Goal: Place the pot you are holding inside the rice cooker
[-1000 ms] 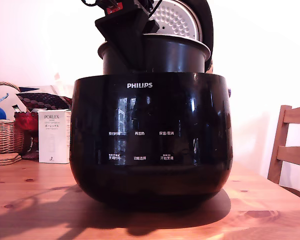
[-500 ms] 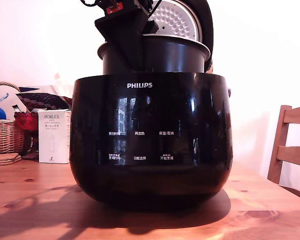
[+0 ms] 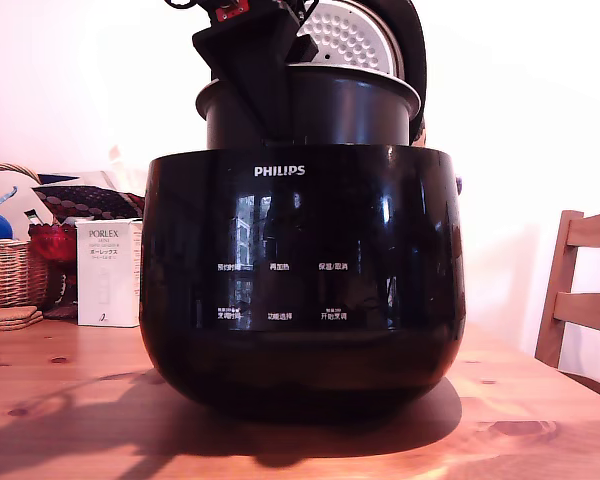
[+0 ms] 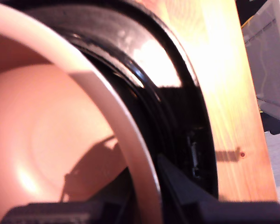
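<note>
The glossy black rice cooker [image 3: 300, 280] fills the middle of the exterior view, its lid [image 3: 352, 36] tipped open at the back with the dimpled silver plate showing. The dark grey pot [image 3: 345, 112] sits partway in the cooker's mouth, its flared rim and upper wall still above the cooker's edge. My gripper [image 3: 268, 118] is shut on the pot's wall at the exterior view's left, one finger outside and one inside. In the wrist view the pot's inside [image 4: 60, 140] looks pinkish, the cooker's black rim [image 4: 177, 107] curves around it, and my gripper [image 4: 147, 205] straddles the pot's rim.
The cooker stands on a wooden table [image 3: 540, 420]. At the exterior view's left are a wicker basket [image 3: 8, 272] and a white PORLEX box [image 3: 108, 272]. A wooden chair [image 3: 582, 292] stands at the right. A grey-white object [image 4: 270, 56] lies beyond the table's edge.
My gripper has shifted slightly toward the exterior view's right and tilted a little. The pot's height above the cooker looks almost unchanged.
</note>
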Available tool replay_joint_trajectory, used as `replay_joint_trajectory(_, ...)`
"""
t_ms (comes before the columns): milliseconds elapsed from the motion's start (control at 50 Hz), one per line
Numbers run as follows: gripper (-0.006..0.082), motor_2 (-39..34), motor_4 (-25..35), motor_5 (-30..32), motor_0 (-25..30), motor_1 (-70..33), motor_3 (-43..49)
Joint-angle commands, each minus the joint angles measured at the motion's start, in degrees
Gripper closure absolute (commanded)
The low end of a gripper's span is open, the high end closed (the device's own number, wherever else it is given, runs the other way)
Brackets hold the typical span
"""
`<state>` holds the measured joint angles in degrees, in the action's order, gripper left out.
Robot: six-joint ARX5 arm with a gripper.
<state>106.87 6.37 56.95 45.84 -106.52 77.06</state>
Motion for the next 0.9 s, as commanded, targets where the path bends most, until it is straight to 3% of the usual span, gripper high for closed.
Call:
replay_joint_trajectory(0, 0.0689, 2.78, -0.81, -0.63, -1.60, 1.55, -2.08)
replay_joint_trajectory(880, 0.0652, 2.78, -0.37, -1.68, -1.60, 1.55, -1.92)
